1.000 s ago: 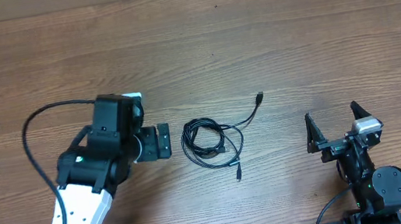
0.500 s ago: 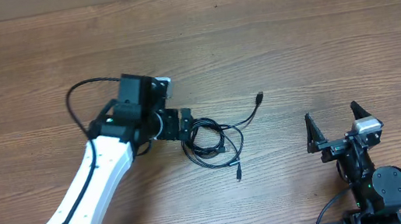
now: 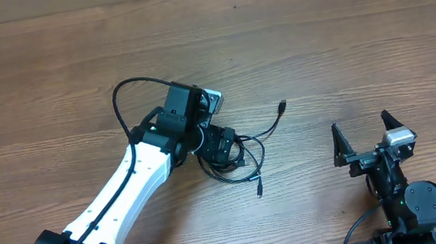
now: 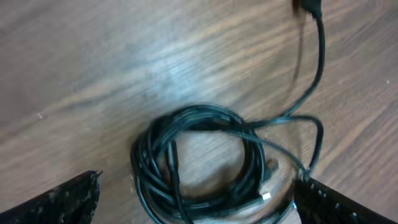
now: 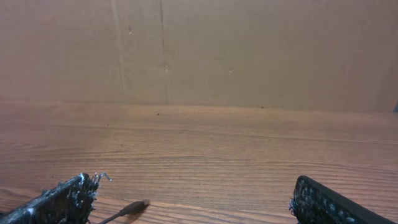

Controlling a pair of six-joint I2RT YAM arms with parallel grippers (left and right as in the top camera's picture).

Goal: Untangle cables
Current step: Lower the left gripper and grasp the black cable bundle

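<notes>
No writing, label, brand, number or sign can be read in any view, neither on the wooden table (image 3: 343, 36) nor on the cables (image 4: 199, 113).

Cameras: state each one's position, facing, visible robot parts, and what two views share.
Overhead: above the table, looking straight down; left claw over the cables, right claw apart.
Left wrist: on the left arm, looking down at the coil; own fingertips low.
Right wrist: on the right arm, looking level across the table to a brown wall; own fingertips low.
Shared: overhead and left wrist show the coil.
</notes>
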